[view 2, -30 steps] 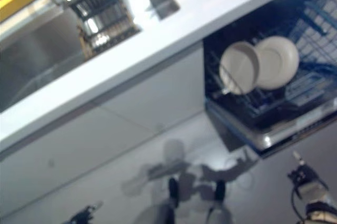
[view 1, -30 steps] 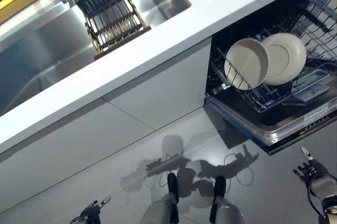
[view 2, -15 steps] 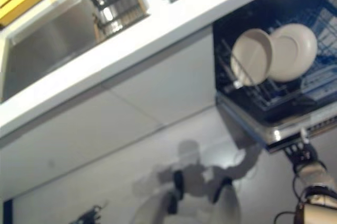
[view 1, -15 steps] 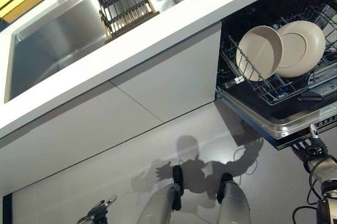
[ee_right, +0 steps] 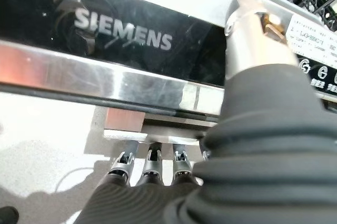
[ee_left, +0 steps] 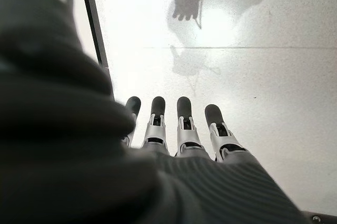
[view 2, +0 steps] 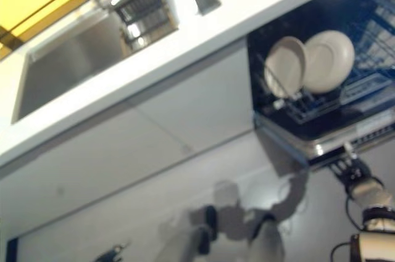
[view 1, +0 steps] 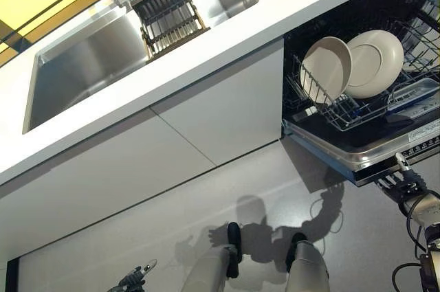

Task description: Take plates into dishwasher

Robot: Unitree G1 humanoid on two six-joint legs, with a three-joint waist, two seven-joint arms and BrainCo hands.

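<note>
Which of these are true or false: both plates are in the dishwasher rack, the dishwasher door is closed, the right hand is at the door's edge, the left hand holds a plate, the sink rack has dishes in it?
1. Two plates stand in the dishwasher rack: true.
2. The dishwasher door is closed: false, it hangs open.
3. The right hand is at the door's front edge: true, fingers under it.
4. The left hand holds a plate: false, it is empty above the floor.
5. The sink rack holds dishes: false, it looks empty.

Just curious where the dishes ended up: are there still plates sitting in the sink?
No, the sink holds only a rack; two plates stand in the dishwasher.
</note>
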